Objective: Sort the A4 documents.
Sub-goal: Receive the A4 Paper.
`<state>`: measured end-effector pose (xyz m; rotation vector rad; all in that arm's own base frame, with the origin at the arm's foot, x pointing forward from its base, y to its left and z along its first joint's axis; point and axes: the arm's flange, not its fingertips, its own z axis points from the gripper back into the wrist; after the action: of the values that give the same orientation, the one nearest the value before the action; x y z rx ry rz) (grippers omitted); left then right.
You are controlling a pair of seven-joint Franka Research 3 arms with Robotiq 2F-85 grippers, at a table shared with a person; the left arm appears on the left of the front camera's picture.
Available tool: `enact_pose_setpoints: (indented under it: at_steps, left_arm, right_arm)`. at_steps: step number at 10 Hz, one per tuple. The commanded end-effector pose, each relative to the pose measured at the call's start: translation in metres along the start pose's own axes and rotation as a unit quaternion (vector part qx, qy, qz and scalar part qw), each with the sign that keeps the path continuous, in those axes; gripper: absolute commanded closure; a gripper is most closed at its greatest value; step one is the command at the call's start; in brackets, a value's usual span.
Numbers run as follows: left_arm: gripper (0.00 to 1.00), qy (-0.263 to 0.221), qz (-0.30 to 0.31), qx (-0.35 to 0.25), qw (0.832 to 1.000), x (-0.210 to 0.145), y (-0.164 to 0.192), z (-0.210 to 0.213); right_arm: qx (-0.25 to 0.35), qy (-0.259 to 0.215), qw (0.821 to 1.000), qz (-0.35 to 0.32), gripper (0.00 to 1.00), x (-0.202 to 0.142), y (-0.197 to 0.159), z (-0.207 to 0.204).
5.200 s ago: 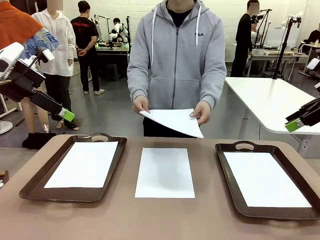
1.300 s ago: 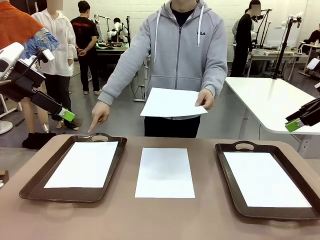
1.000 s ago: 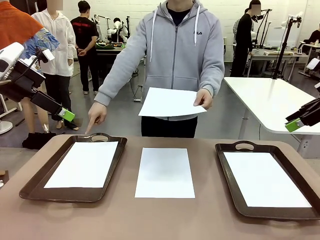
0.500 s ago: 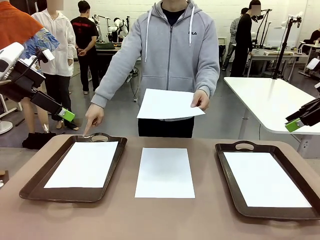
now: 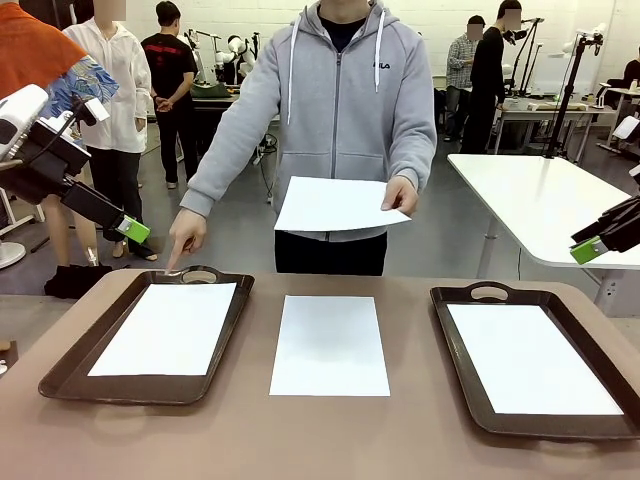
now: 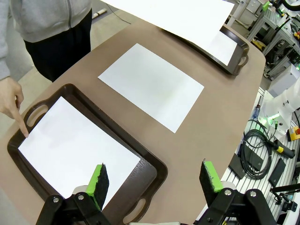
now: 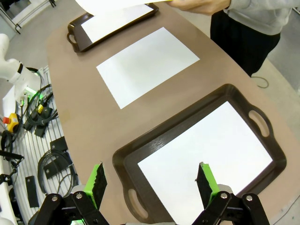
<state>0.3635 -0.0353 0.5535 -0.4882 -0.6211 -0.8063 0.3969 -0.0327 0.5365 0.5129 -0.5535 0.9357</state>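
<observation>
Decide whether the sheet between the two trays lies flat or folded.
Spread flat: the middle sheet shows four straight edges, no crease or lifted corner.

We note the right tray (image 5: 453,345) loses its near corner to the front view's right edge, and the right gripper (image 5: 590,249) is cropped by that same edge behind its green pad. From the left wrist, the held sheet (image 6: 178,16) is cut by the top edge and covers part of that tray.
</observation>
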Motion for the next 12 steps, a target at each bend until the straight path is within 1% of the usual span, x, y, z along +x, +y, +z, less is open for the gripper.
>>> enact_pose_setpoints:
  at_steps: [1, 2, 4, 5, 6, 7, 8, 9, 10, 11, 12]
  left_arm:
    - [0.00, -0.016, -0.012, 0.043, 0.999, -0.007, -0.017, 0.015]
    - [0.00, -0.025, -0.002, 0.053, 0.998, -0.007, -0.021, 0.016]
    - [0.00, -0.015, 0.099, 0.073, 0.992, 0.007, -0.002, 0.012]
    - [0.00, -0.017, 0.137, 0.074, 0.988, 0.016, 0.006, 0.010]
    - [0.00, -0.031, 0.169, 0.078, 0.982, 0.025, 0.012, 0.007]
    - [0.00, -0.048, 0.192, 0.066, 0.978, 0.034, 0.018, 0.003]
    - [0.00, -0.066, 0.208, 0.043, 0.975, 0.044, 0.025, -0.002]
    - [0.00, -0.073, 0.225, 0.013, 0.972, 0.058, 0.040, -0.013]
    - [0.00, -0.067, 0.245, -0.030, 0.967, 0.071, 0.056, -0.028]
    - [0.00, -0.062, 0.259, -0.088, 0.960, 0.082, 0.072, -0.044]
    - [0.00, -0.061, 0.282, -0.118, 0.950, 0.092, 0.087, -0.059]
  right_arm:
    - [0.002, 0.001, 1.000, 0.000, 0.00, 0.000, 0.000, -0.001]
    - [0.002, 0.001, 1.000, 0.000, 0.00, 0.000, 0.000, -0.001]
    - [0.002, 0.001, 1.000, 0.000, 0.00, 0.000, 0.000, -0.001]
    - [0.002, 0.001, 1.000, 0.000, 0.00, 0.000, 0.000, -0.001]
    - [0.002, 0.001, 1.000, 0.000, 0.00, 0.000, 0.000, -0.001]
    - [0.002, 0.001, 1.000, 0.000, 0.00, 0.000, 0.000, -0.001]
    - [0.002, 0.001, 1.000, 0.000, 0.00, 0.000, 0.000, -0.001]
    - [0.002, 0.001, 1.000, 0.000, 0.00, 0.000, 0.000, -0.001]
    - [0.002, 0.001, 1.000, 0.000, 0.00, 0.000, 0.000, -0.001]
    - [0.002, 0.001, 1.000, 0.000, 0.00, 0.000, 0.000, -0.001]
    - [0.002, 0.001, 1.000, 0.000, 0.00, 0.000, 0.000, -0.001]
